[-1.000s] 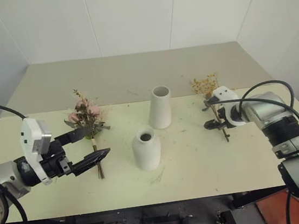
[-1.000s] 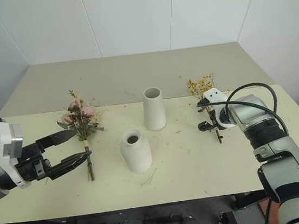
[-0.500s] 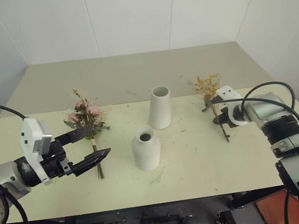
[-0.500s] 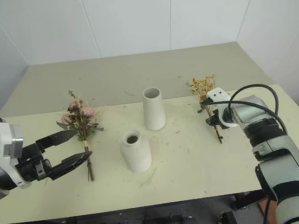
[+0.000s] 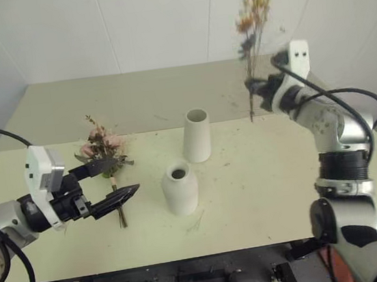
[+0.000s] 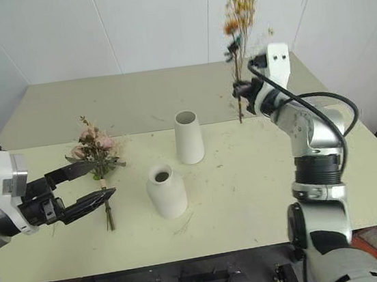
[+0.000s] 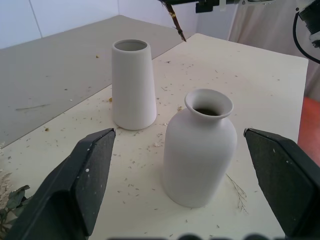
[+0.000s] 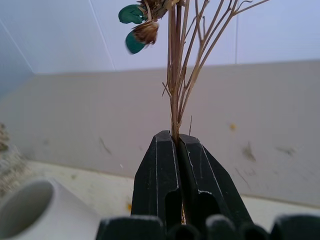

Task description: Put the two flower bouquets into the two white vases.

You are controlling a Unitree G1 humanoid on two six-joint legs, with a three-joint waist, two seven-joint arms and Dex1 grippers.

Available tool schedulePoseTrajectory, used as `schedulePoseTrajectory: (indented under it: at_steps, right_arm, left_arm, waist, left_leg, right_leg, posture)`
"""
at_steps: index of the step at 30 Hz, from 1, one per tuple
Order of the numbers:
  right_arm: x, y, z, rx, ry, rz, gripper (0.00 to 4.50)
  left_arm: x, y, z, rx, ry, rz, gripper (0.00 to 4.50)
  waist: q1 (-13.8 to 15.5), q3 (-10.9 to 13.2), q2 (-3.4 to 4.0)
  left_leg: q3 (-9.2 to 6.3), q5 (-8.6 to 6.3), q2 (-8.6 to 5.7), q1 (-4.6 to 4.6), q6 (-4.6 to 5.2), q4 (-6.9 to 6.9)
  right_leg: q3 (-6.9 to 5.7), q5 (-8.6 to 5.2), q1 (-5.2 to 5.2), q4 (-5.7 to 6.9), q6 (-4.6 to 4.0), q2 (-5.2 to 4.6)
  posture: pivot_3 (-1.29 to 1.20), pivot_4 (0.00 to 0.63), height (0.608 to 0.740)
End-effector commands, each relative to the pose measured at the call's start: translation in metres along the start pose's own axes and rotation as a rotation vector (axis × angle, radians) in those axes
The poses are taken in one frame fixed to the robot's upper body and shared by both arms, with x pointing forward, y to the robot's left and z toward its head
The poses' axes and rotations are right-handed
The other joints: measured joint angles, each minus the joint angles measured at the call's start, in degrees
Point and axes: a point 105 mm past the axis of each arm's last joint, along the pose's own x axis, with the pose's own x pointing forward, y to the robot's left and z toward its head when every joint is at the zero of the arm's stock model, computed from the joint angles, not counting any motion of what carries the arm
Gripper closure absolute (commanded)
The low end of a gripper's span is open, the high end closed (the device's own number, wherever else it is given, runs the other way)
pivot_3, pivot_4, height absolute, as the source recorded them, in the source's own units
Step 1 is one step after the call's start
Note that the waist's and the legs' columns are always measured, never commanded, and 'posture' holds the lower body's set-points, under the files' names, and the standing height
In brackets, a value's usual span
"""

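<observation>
Left eye view: right pincer (image 5: 256,90) holds dried bouquet (image 5: 254,16) aloft.

Dried bouquet (image 5: 254,16) now aloft, upright.

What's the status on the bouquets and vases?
Right pincer shut on wispy dried yellow-orange bouquet, held upright above table. Left pincer open beside pink rose bouquet. Both white ceramic vases empty.

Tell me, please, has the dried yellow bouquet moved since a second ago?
Yes. The dried yellow bouquet, then lying on the table, is lifted upright in the right gripper, right of the taller vase.
</observation>
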Motion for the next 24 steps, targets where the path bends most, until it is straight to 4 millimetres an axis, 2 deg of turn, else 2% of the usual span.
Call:
schedulePoseTrajectory:
  at_steps: [1,5,11,17,24]
  right_arm:
    - [-0.003,0.028,0.043,0.015,-0.215,0.071,4.47]
    - [0.006,0.057,0.042,0.005,-0.260,0.127,4.47]
    - [0.007,0.084,0.026,0.008,-0.241,0.219,4.47]
    - [0.016,0.091,-0.001,0.026,-0.191,0.224,4.47]
    - [0.029,0.094,-0.011,0.038,-0.178,0.219,4.47]
  left_arm:
    - [0.000,-0.001,0.008,0.038,-0.015,-0.018,0.00]
    - [0.000,-0.001,0.010,0.043,-0.014,-0.019,0.00]
    - [-0.004,-0.001,0.009,0.049,-0.004,-0.002,0.00]
    - [-0.004,-0.001,0.008,0.049,0.001,0.006,0.00]
    - [-0.005,-0.002,0.009,0.052,0.004,0.004,0.00]
  waist:
    - [0.17,0.00,0.00]
    - [0.19,0.02,0.03]
    - [0.08,0.03,0.05]
    - [0.03,0.03,0.05]
    - [-0.02,0.03,0.06]
  left_leg:
    - [0.00,0.00,0.00,0.00,0.00,0.00]
    - [0.00,0.00,0.00,0.01,-0.01,0.00]
    - [0.00,0.00,0.01,0.01,-0.01,-0.03]
    - [0.00,0.01,0.01,0.05,-0.01,-0.06]
    - [0.00,0.01,0.01,0.05,-0.02,-0.11]
  right_leg:
    - [0.00,0.00,0.00,-0.01,0.00,-0.01]
    - [-0.04,0.01,0.01,0.00,-0.02,-0.02]
    - [-0.05,0.01,-0.01,0.00,-0.02,-0.02]
    - [-0.04,0.01,-0.01,0.02,-0.04,-0.02]
    - [-0.04,0.01,-0.02,0.00,-0.05,-0.02]
  posture:
    - [0.00,0.150,0.740]
    - [0.00,0.150,0.740]
    - [0.00,0.150,0.740]
    - [0.00,0.150,0.740]
    - [0.00,0.150,0.740]
